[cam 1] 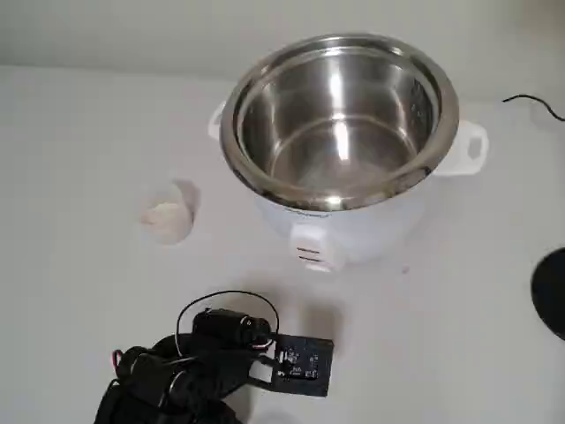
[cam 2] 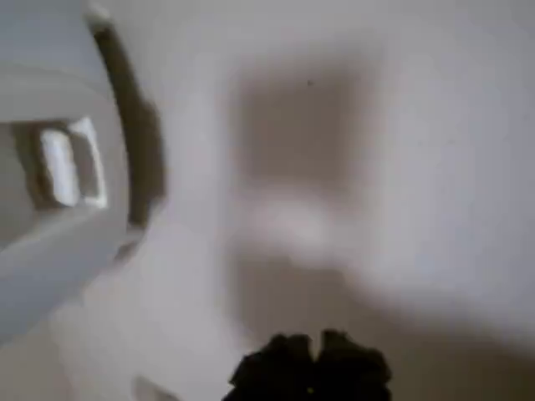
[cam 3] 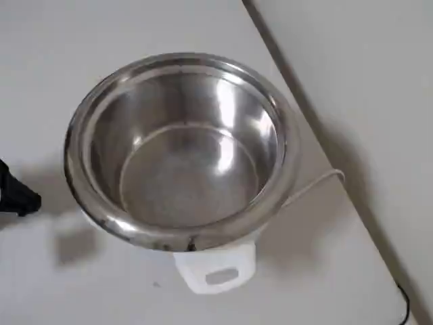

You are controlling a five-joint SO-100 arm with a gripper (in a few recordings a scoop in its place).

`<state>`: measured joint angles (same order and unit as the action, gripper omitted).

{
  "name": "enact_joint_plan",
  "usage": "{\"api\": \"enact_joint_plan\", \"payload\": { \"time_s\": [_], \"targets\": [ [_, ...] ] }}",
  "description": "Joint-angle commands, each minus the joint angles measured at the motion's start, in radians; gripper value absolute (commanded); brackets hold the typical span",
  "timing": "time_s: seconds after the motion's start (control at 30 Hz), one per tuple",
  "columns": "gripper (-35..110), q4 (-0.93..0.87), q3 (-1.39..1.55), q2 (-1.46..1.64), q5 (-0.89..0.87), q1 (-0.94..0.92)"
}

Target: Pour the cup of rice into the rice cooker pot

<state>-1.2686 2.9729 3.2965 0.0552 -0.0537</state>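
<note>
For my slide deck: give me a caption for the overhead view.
Empty stainless-steel rice cooker pot in its white cooker body on a white table.

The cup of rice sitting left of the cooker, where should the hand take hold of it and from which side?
Grip the cup of rice around its side wall, about mid-height, coming in level from the arm's side, the bottom of the fixed view. It stands upright and open-topped on the table, apart from the rice cooker pot, so a side grasp probably keeps the rice in and leaves the rim free for pouring.
</note>
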Motion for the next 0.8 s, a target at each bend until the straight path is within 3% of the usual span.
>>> {"api": "enact_joint_plan", "payload": {
  "time_s": [0.0, 0.37, 0.47, 0.6, 0.7, 0.77],
  "targets": [
    [0, -0.051, -0.008, -0.008, 0.029, 0.003],
    [0, -0.051, -0.008, -0.008, 0.031, 0.003],
    [0, -0.044, -0.006, -0.008, 0.112, 0.003],
    [0, 0.015, 0.034, -0.008, 0.558, -0.064],
    [0, 0.104, 0.067, -0.008, 0.669, -0.120],
    [0, 0.156, 0.069, -0.008, 0.946, -0.133]
  ]
}}
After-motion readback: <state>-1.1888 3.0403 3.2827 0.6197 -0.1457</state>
